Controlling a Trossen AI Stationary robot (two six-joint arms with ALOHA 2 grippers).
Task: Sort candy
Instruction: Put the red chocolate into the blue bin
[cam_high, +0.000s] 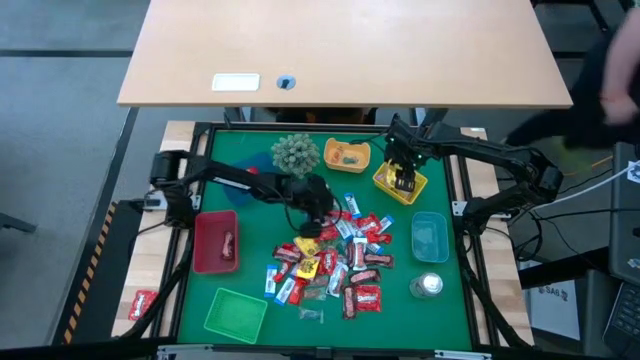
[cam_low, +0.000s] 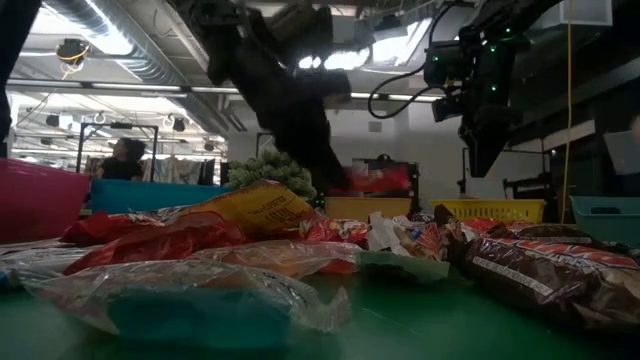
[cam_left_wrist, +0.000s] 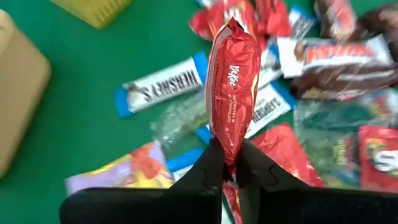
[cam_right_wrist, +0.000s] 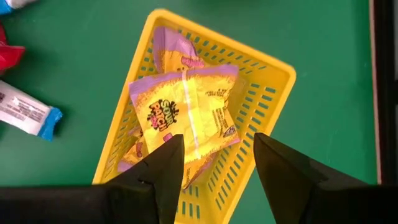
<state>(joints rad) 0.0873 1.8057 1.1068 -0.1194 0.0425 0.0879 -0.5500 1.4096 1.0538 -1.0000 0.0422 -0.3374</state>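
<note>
On the green tabletop (cam_high: 250, 260), the left tool (cam_left_wrist: 229, 163) pinches a red KitKat packet (cam_left_wrist: 232, 87) by its crimped end above the candy pile (cam_high: 335, 262). The wrapper looks light, crinkly and slippery. The right tool (cam_right_wrist: 217, 163) hangs spread over the yellow basket (cam_right_wrist: 261, 93).

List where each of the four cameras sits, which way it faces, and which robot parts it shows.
High: above the table, looking straight down; both arms, candy pile.
Low: at tabletop height, looking level across the candy into the room; arms drop in from above.
Left wrist: on the left arm, looking down past the left claw, shut on a red KitKat.
Right wrist: on the right arm, looking down past the open right claw into the yellow tray.
Shared: high and right wrist both show the yellow tray.
</note>
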